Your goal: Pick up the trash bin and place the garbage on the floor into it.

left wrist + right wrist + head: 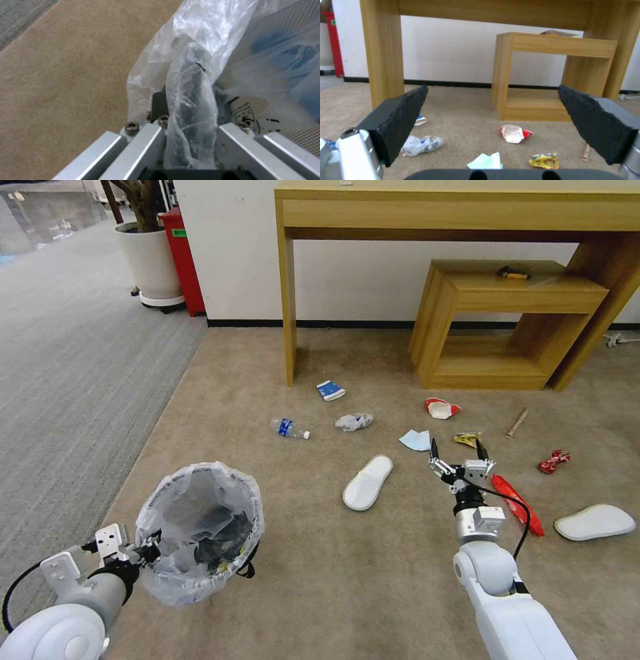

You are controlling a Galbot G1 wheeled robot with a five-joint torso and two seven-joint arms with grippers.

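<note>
A tall wooden desk (pixel 460 210) stands against the white wall (pixel 233 253) at the far side of the room. Tucked under its right half sits a lower wooden shelf unit (pixel 507 323), open at the front, with a small dark and orange object (pixel 514 273) lying on its top. Far left, a large white plant pot (pixel 150 263) holds a tree trunk, with a red box (pixel 183 260) just beside it. Grey ribbed carpet (pixel 73 373) runs down the left side.
</note>
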